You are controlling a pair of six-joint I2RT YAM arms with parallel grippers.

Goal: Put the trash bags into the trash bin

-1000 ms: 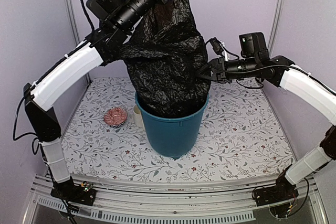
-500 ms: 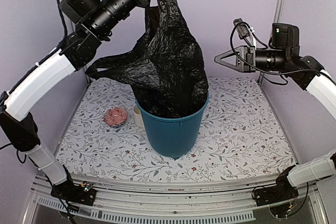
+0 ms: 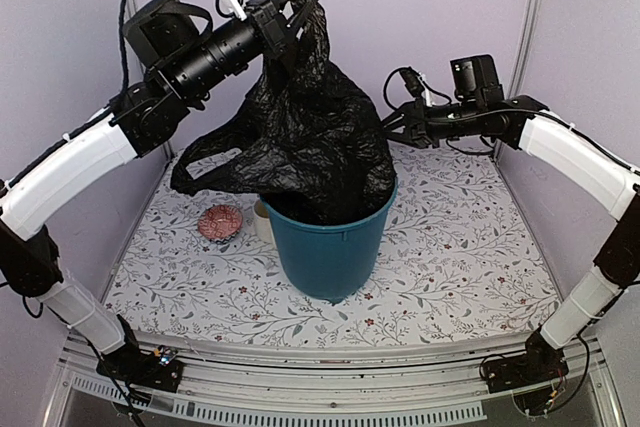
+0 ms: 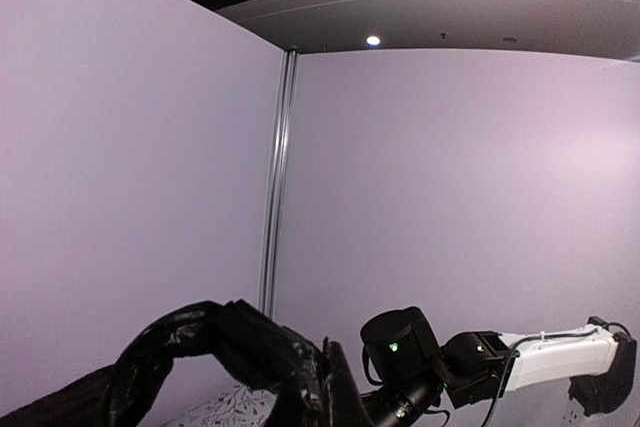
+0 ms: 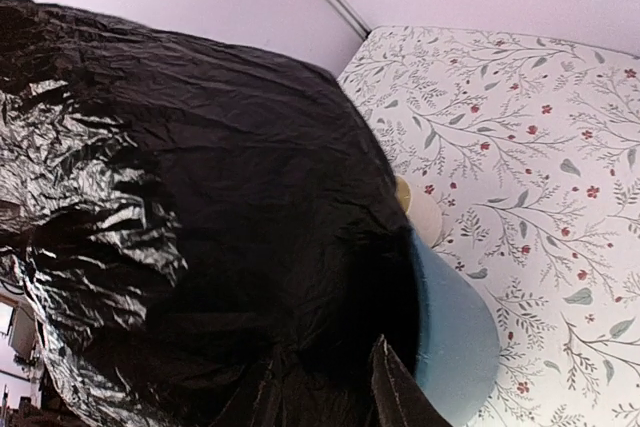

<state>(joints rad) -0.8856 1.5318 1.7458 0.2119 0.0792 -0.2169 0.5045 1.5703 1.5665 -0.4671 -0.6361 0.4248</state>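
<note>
The black trash bag [image 3: 310, 137] hangs from its top, with its lower part inside the teal trash bin [image 3: 330, 247]. A flap sticks out to the left over the bin's rim. My left gripper [image 3: 293, 9] is high above the bin, shut on the bag's top edge. The left wrist view shows the bag [image 4: 220, 342] bunched at that gripper [image 4: 330, 392]. My right gripper [image 3: 390, 132] is at the bag's right side, just above the rim, jaws part shut against the plastic. The right wrist view shows the bag [image 5: 190, 207] filling the left of the frame, its fingers [image 5: 395, 387] and the bin [image 5: 455, 337].
A cream mug [image 3: 262, 219] stands touching the bin's left side and also shows in the right wrist view [image 5: 420, 212]. A small pink dish [image 3: 220, 222] lies left of the mug. The floral tabletop [image 3: 470, 247] is walled in by purple panels.
My right gripper, pulled away to the right half a second ago, has come back left to the bag's side. My left gripper has dropped a little, and the bag sags lower.
</note>
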